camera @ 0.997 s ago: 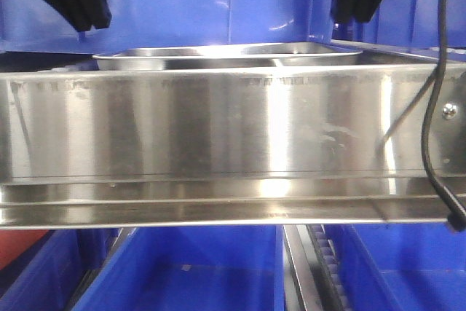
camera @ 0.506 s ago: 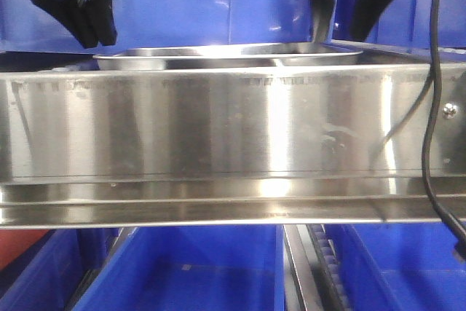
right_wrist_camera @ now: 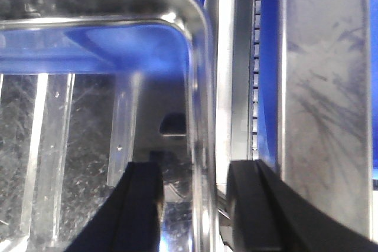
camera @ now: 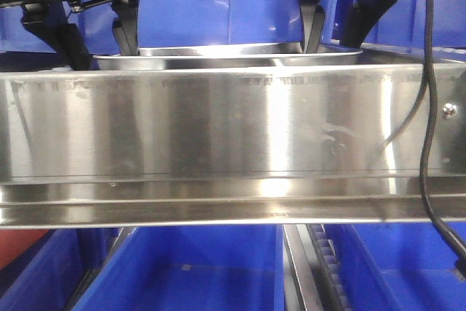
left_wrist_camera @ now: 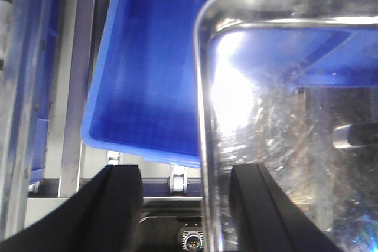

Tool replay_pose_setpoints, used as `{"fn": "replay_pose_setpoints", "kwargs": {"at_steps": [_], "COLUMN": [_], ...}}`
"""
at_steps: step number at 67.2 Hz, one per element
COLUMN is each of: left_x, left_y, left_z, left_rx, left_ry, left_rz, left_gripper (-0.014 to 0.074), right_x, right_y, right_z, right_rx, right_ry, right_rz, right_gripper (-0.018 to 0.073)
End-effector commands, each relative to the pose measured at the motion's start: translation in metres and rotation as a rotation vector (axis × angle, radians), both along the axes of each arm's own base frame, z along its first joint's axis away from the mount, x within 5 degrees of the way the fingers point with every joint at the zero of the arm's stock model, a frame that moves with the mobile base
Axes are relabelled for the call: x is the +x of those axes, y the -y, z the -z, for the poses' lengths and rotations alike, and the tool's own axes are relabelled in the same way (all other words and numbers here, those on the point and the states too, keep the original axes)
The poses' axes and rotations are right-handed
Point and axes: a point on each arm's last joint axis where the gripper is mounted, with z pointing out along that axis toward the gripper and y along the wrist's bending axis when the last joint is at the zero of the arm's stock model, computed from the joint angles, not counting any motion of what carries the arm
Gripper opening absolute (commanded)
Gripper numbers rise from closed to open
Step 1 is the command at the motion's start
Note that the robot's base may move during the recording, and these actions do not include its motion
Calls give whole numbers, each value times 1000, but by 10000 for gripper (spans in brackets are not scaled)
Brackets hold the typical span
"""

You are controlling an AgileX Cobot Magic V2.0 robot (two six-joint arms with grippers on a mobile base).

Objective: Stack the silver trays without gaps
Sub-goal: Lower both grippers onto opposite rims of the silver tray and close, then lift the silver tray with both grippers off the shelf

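Note:
A shiny silver tray (camera: 226, 58) lies on the shelf behind the steel rail; I cannot tell whether it is a single tray or a stack. My left gripper (camera: 98, 38) is down at the tray's left end, open. In the left wrist view the left gripper (left_wrist_camera: 186, 205) straddles the tray's left rim (left_wrist_camera: 204, 116), one finger outside and one over the tray floor. At the other end my right gripper (camera: 335, 30) is also open. The right wrist view shows the right gripper (right_wrist_camera: 198, 210) either side of the tray's right rim (right_wrist_camera: 198, 87).
A wide brushed-steel rail (camera: 218, 129) with a screw (camera: 450, 111) hides the tray's front. Blue bins (camera: 189, 267) sit below, and another blue bin (left_wrist_camera: 147, 75) lies left of the tray. A black cable (camera: 429, 143) hangs at right. A steel panel (right_wrist_camera: 325, 87) flanks the right gripper.
Both grippers have come down from above to the tray's two ends. Their fingers have spread apart and now straddle the rims. The tray has not moved.

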Motion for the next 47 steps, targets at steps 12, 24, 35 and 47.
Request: {"fn": "replay_pose_setpoints", "kwargs": {"at_steps": [12,24,35,47], "left_x": [6,8,9,9], "left_y": [2,3,4,5], "left_z": [6,12,13,16], "left_rx": [-4,-4,-3,-10], "left_ry": [-3,-18,-20,-31], "left_rz": [-8,-9,-9,-12], "left_gripper": [265,265,224,149], "right_x": [8,8,9,9], "right_y": [-4,-4,-4,-4], "right_z": [10,12,12,12], "right_rx": [-3,-5,-5,-4], "right_ry": [-1,-7,-7,-5], "right_rz": [-7,-7,-7,-7], "right_gripper": [178,178,158,130]}}
